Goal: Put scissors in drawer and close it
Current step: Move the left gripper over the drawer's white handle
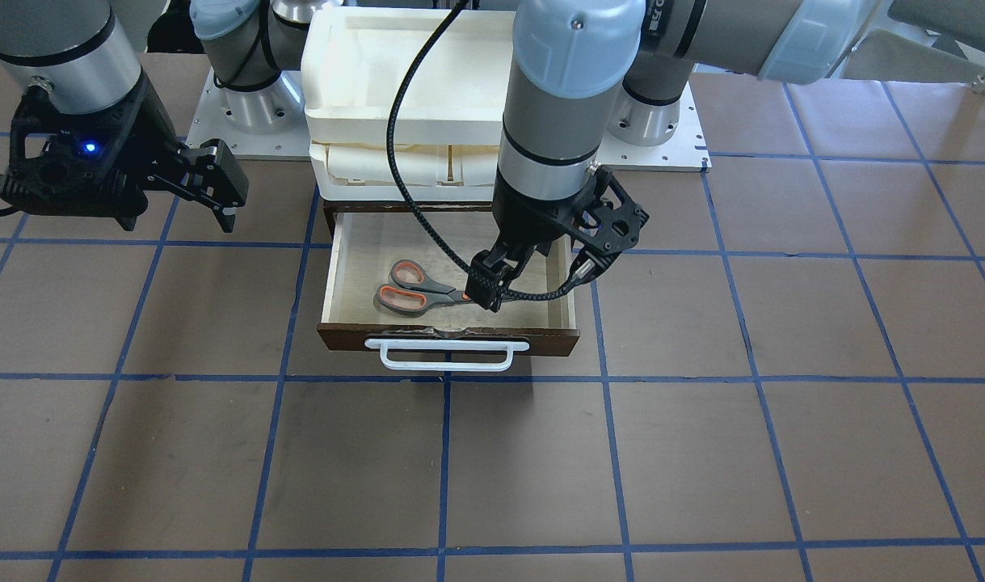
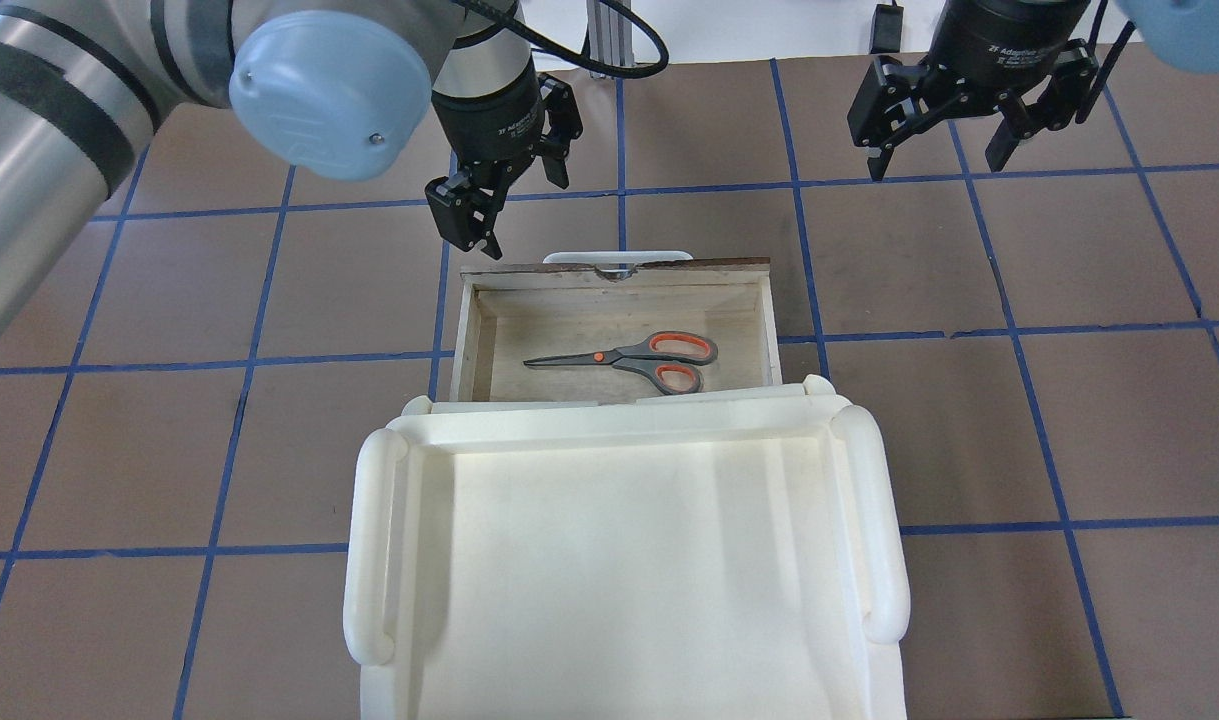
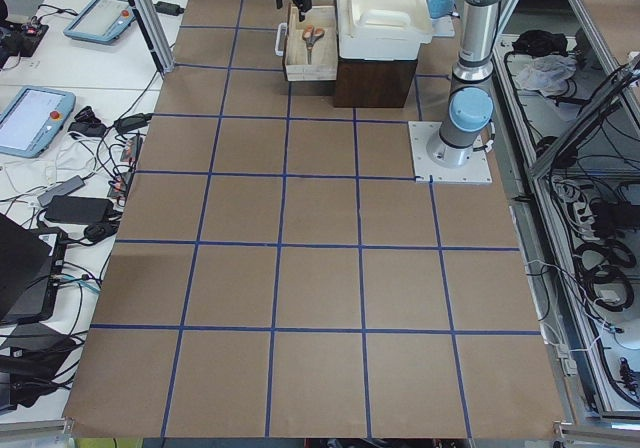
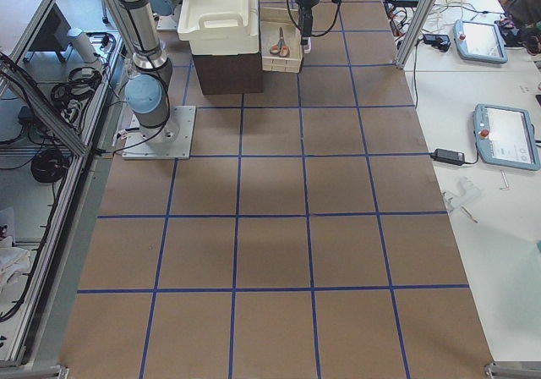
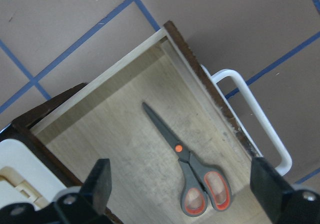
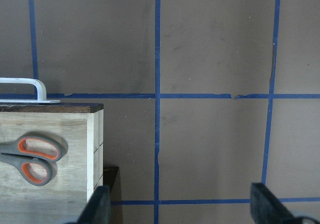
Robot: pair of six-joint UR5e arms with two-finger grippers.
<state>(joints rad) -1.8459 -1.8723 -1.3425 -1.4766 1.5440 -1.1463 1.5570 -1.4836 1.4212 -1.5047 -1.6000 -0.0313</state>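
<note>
Well, the scissors (image 2: 629,357) lie flat in the open drawer (image 2: 619,268). My left gripper (image 2: 477,235), opened wide like the right gripper (image 2: 939,160), hangs at its ten o'clock corner; a push there may skew and jam it.

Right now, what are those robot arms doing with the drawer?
The scissors lie flat inside the open drawer, and nothing is holding them. The left gripper hangs open above the drawer. The right gripper is open and empty, off to the side over the table. The drawer has not yet been pushed shut.
</note>
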